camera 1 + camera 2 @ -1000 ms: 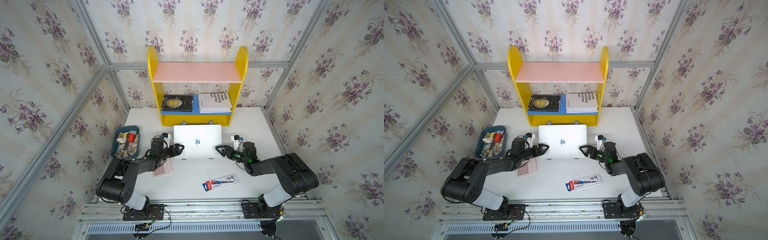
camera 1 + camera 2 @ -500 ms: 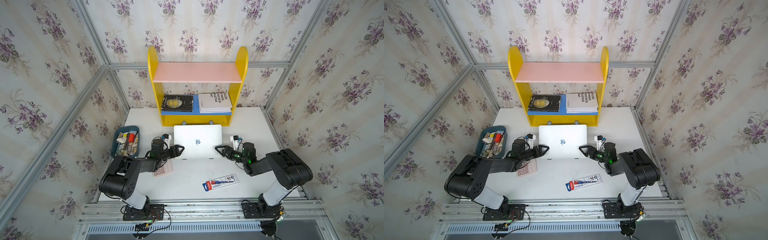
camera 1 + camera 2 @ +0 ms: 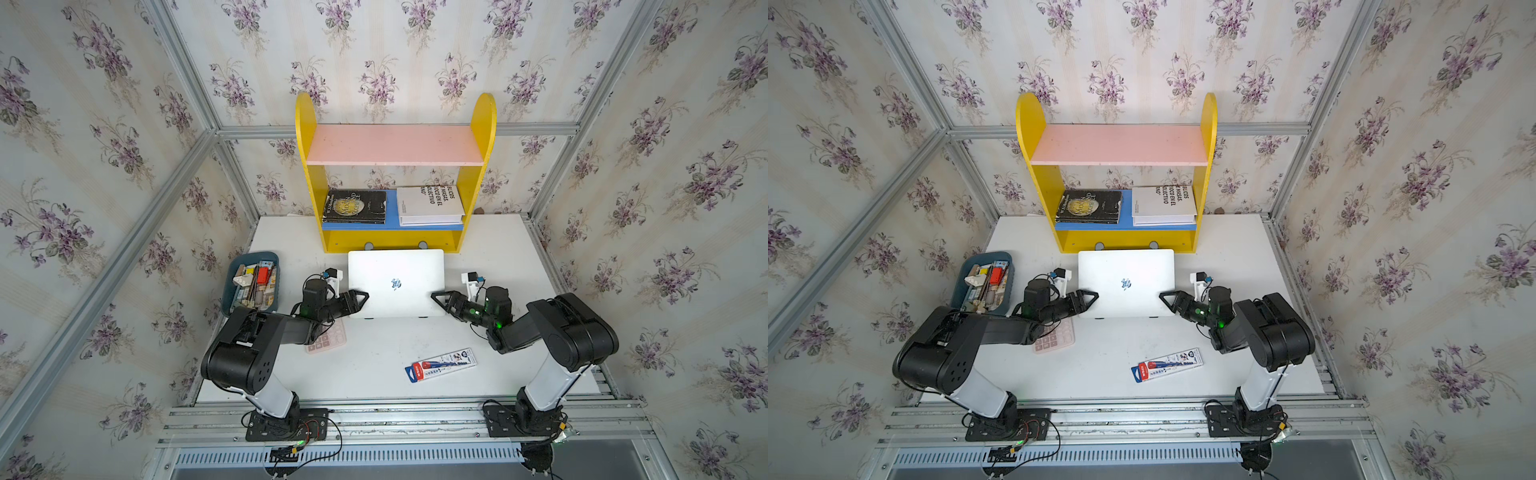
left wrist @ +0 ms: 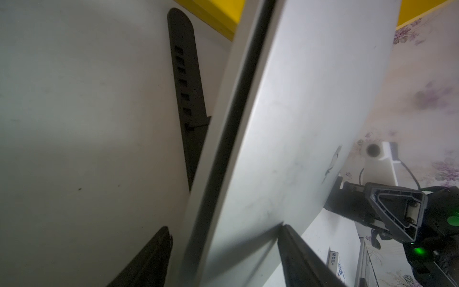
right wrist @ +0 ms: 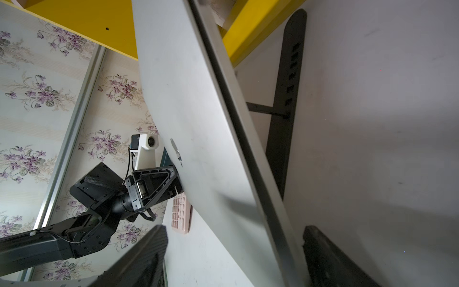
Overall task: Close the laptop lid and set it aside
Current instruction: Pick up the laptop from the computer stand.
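The silver laptop [image 3: 395, 282] [image 3: 1125, 282] sits tilted on a black folding stand [image 4: 183, 74] [image 5: 290, 74] in front of the yellow shelf. The laptop lid [image 4: 298, 124] [image 5: 188, 124] lies down on the base, logo up, with only a thin dark seam between them. My left gripper [image 3: 365, 296] [image 4: 223, 226] straddles the laptop's left edge. Its upper finger [image 4: 288, 233] touches the lid; the lower one sits just off the underside. My right gripper [image 3: 433, 296] [image 5: 233, 228] straddles the right edge, open, with a gap above the lid.
A pink calculator [image 3: 328, 343] lies under my left forearm. A red-and-white pen pack [image 3: 440, 365] lies near the front of the table. A blue bin [image 3: 230, 282] of small items stands at the left. The yellow shelf [image 3: 395, 243] with two books stands right behind the laptop.
Both grippers' jaws have narrowed around the laptop's side edges, the left more than the right. The laptop has not moved.
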